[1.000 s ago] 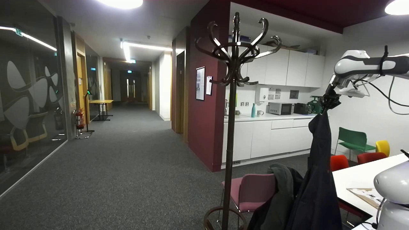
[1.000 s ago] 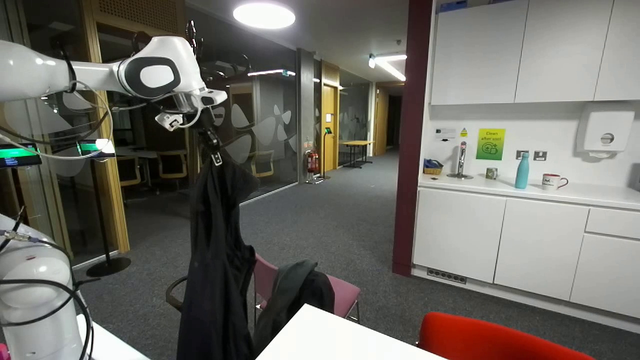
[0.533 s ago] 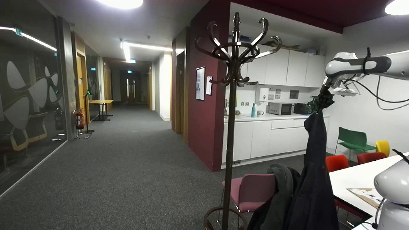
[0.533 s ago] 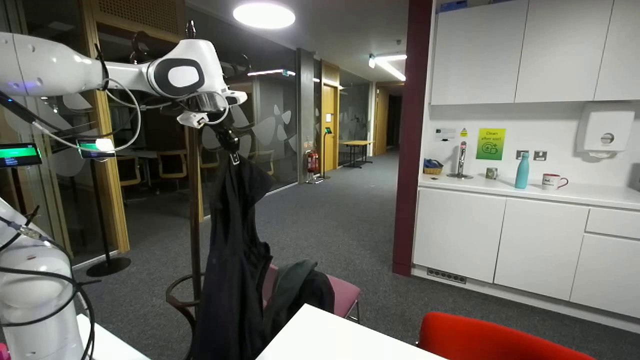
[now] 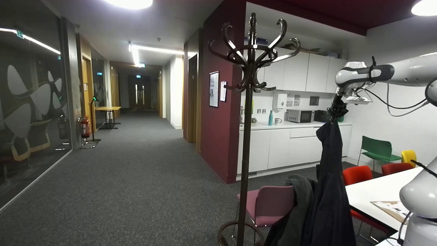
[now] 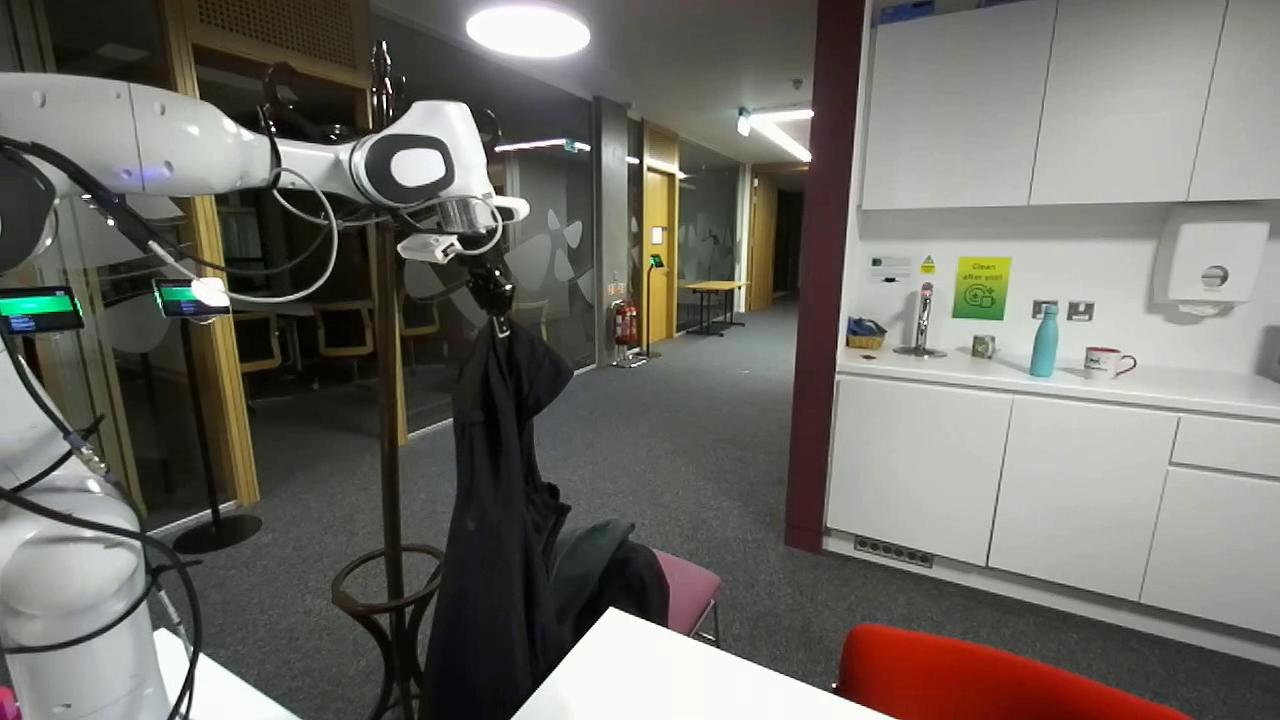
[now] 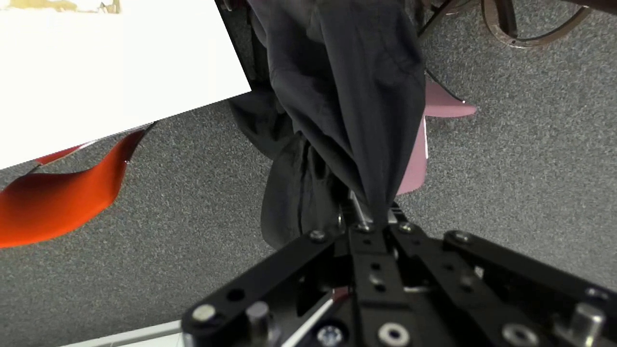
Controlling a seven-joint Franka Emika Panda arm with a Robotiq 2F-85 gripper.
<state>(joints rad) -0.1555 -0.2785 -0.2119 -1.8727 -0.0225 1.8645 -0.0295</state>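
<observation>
Hand (image 7: 382, 219): was closed, gripping the dark garment (image 6: 490, 520) by its top end.
Dark garment: hung in folds below the hand, between the coat stand (image 5: 245, 150) and the white desk (image 6: 660, 680).
Coat stand: stood upright, apart from the hand.
Pink chair (image 5: 275, 201): bore a grey garment (image 5: 303, 201) over its back.
Red chair (image 6: 970, 675): stood beside the desk.

The dark coat (image 6: 495, 520) runs past the bottom edge in both exterior views, hem unseen; in the wrist view its cloth hides part of the gripper (image 7: 381, 219); the coat stand (image 6: 391, 480) is cut off at the foot; print on 2 notices, framed poster (image 5: 214, 89) and smaller sheet (image 5: 223, 91), is too small to read.
</observation>
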